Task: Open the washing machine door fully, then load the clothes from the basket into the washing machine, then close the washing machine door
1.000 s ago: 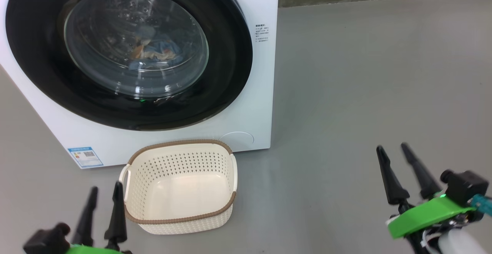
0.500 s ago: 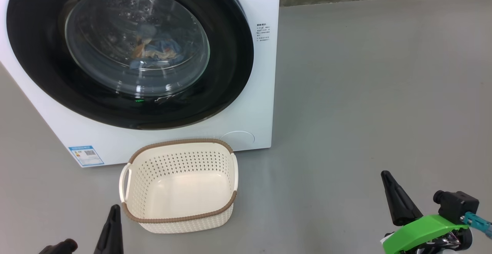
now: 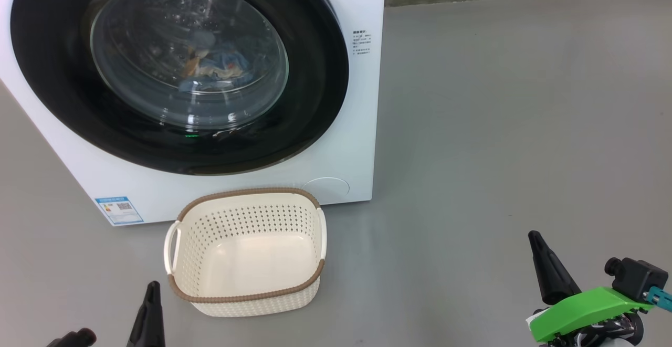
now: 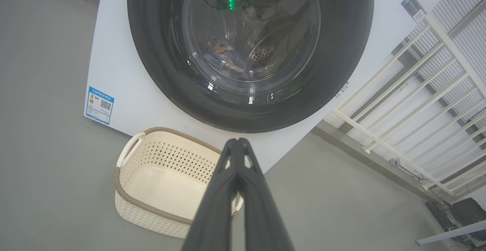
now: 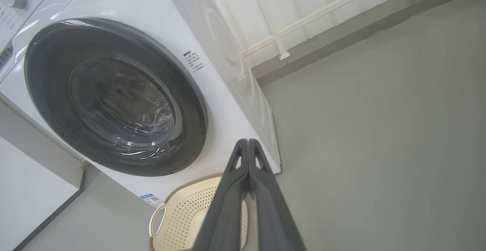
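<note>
Head view records the washing machine [image 3: 359, 142] standing on a grey floor [image 3: 499, 126], with the washing machine door [image 3: 315, 74] lying flush against the machine's front, apparently latched. The clothes [image 3: 212, 69] lie inside the machine's drum, visible through the door glass as a low heap of blue and orange-brown fabric. The basket [image 3: 247, 298] stands just in front of the machine, below the door and near the machine's blue label sticker [image 3: 118, 209]; it is empty. By this evidence, loading and closing appear complete. Left wrist view shows the left pincer [image 4: 238, 141] clenched on nothing, fingertips pressed together, held in front of the machine and nearer the robot than the basket. Right wrist view shows the right pincer [image 5: 247, 141] likewise clenched and empty, off the machine's right corner and well apart from it. Handling assessment: the door is judged rigid and fairly heavy, swinging on a hinge; its glossy black rim looks slippery and its glass bowl fragile, so any hold belongs at the rim's edge, not the glass. No handle recess can be made out. The clothes are judged soft, light and limp, best pinched at a bunched fold. The basket looks stiff and light, best taken by a side handle or the brown rim.
</note>
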Available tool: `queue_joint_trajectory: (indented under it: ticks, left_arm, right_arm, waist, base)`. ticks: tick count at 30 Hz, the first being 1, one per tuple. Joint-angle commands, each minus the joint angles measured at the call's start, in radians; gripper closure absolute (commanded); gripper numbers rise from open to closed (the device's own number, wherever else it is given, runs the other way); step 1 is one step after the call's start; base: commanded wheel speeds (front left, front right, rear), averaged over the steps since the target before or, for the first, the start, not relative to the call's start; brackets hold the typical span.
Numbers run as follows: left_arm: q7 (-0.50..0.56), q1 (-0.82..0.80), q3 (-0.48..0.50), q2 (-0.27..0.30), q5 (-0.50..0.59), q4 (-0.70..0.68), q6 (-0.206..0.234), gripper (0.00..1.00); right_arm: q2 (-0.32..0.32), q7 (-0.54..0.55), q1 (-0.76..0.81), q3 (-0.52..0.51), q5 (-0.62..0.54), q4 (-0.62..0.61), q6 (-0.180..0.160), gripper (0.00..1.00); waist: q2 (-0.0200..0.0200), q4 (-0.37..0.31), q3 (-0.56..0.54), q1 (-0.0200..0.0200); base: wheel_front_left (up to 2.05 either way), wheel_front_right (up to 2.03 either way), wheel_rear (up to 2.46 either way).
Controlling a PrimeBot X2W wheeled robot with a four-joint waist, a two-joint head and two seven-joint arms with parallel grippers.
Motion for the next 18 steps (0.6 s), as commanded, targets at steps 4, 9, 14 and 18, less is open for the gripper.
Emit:
queue_joint_trajectory:
  ticks: [4, 9, 14, 18]
  left_arm:
    - [0.014, -0.036, 0.022, 0.008, -0.044, -0.036, 0.0, 1.0]
    - [0.029, -0.038, 0.03, 0.004, -0.086, -0.039, 0.0, 1.0]
    - [0.043, -0.041, 0.039, 0.0, -0.127, -0.043, 0.0, 1.0]
    - [0.055, -0.042, 0.045, -0.003, -0.16, -0.046, 0.0, 1.0]
  right_arm:
    - [-0.004, 0.015, -0.034, -0.019, 0.045, -0.031, -0.001, 1.0]
    - [0.002, 0.03, -0.035, -0.031, 0.088, -0.034, -0.001, 1.0]
    - [0.009, 0.044, -0.035, -0.044, 0.131, -0.037, -0.001, 1.0]
    - [0.014, 0.056, -0.035, -0.053, 0.166, -0.039, -0.001, 1.0]
  waist:
    - [0.0, 0.001, 0.001, -0.0001]
    - [0.0, 0.003, 0.002, -0.0001]
    - [0.0, 0.005, 0.003, -0.0001]
    - [0.0, 0.006, 0.004, -0.0001]
  base:
    - [0.0, 0.0, 0.0]
    - [0.0, 0.0, 0.0]
    - [0.0, 0.0, 0.0]
    - [0.0, 0.0, 0.0]
